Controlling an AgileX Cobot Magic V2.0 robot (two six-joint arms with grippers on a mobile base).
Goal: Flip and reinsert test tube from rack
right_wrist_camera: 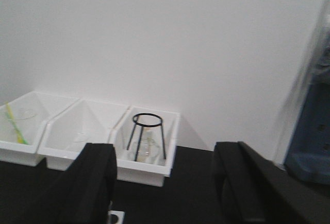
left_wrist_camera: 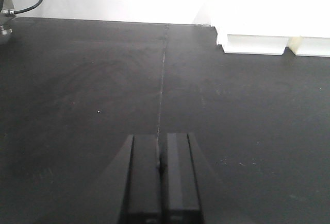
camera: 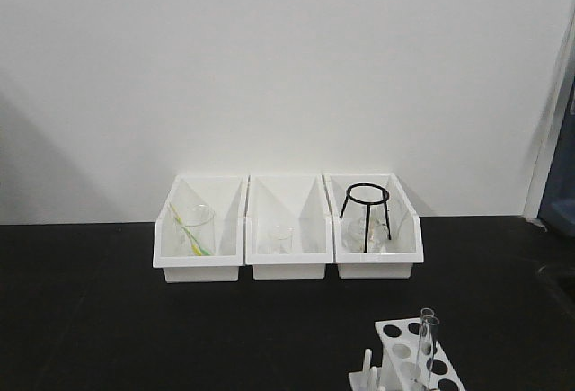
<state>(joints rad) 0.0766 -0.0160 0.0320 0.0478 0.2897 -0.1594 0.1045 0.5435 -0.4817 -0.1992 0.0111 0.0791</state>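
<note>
The white rack (camera: 395, 333) stands at the bottom right of the front view, cut off by the frame edge. Two clear test tubes (camera: 429, 346) stand upright in its holes, close together. Neither gripper shows in the front view. Low over the bare black tabletop, my left gripper (left_wrist_camera: 161, 139) is shut, its fingers pressed together with nothing between them. My right gripper (right_wrist_camera: 165, 154) is open and empty, its fingers (right_wrist_camera: 98, 180) wide apart. A corner of the rack (right_wrist_camera: 116, 217) peeks out below them; the tubes are out of the right wrist view.
Three white open-front bins (camera: 287, 270) line the back wall. The left one holds a beaker (camera: 196, 229) with a green-yellow stick, the middle a small beaker (camera: 278, 240), the right a flask under a black tripod stand (camera: 366, 216). A blue object (right_wrist_camera: 309, 147) stands at far right.
</note>
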